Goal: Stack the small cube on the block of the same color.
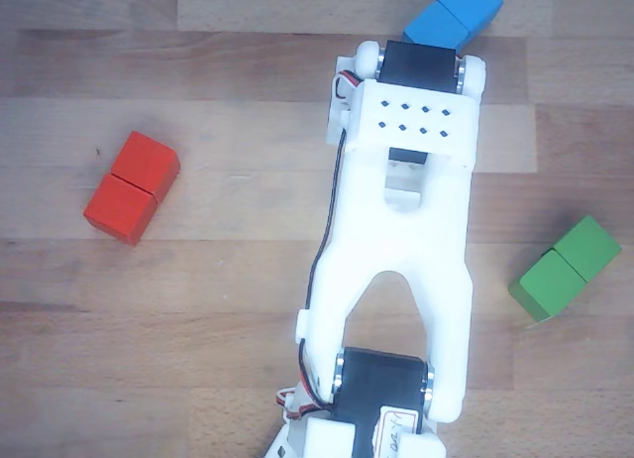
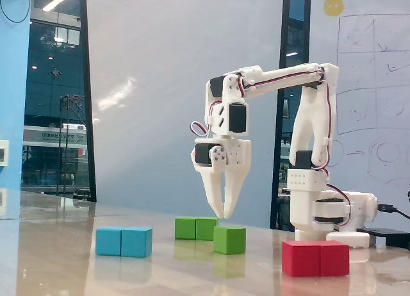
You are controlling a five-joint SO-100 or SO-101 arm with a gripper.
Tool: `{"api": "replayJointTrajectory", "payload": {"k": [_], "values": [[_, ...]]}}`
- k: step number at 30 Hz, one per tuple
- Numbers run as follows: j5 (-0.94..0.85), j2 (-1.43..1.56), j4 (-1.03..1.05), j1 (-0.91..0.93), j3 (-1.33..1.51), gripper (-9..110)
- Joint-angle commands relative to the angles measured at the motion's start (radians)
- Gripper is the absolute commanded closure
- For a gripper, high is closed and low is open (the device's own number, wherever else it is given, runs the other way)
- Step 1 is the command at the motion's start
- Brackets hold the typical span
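The gripper pointed straight down from the bent arm, fingers nearly together and empty, just above the small cube beside the block.

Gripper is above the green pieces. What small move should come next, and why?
Probably open the gripper, then lower it around the small cube. Its tips hang just above the cube, holding nothing, and the cube sits on the table beside the green block, unstacked.
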Motion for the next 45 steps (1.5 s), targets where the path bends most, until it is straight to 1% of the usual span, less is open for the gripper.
{"api": "replayJointTrajectory", "payload": {"k": [1, 8, 13, 19, 28, 40, 45], "values": [[-0.018, 0.014, 0.008, 0.009, -0.029, 98], [-0.015, 0.015, 0.04, 0.009, -0.017, 83], [-0.015, 0.015, 0.089, 0.006, -0.014, 77], [-0.015, 0.008, 0.127, 0.0, -0.011, 76], [-0.015, -0.081, 0.124, -0.002, -0.011, 76], [-0.015, -0.127, 0.123, -0.002, -0.021, 76], [-0.025, -0.141, 0.072, -0.002, -0.018, 77]]}}
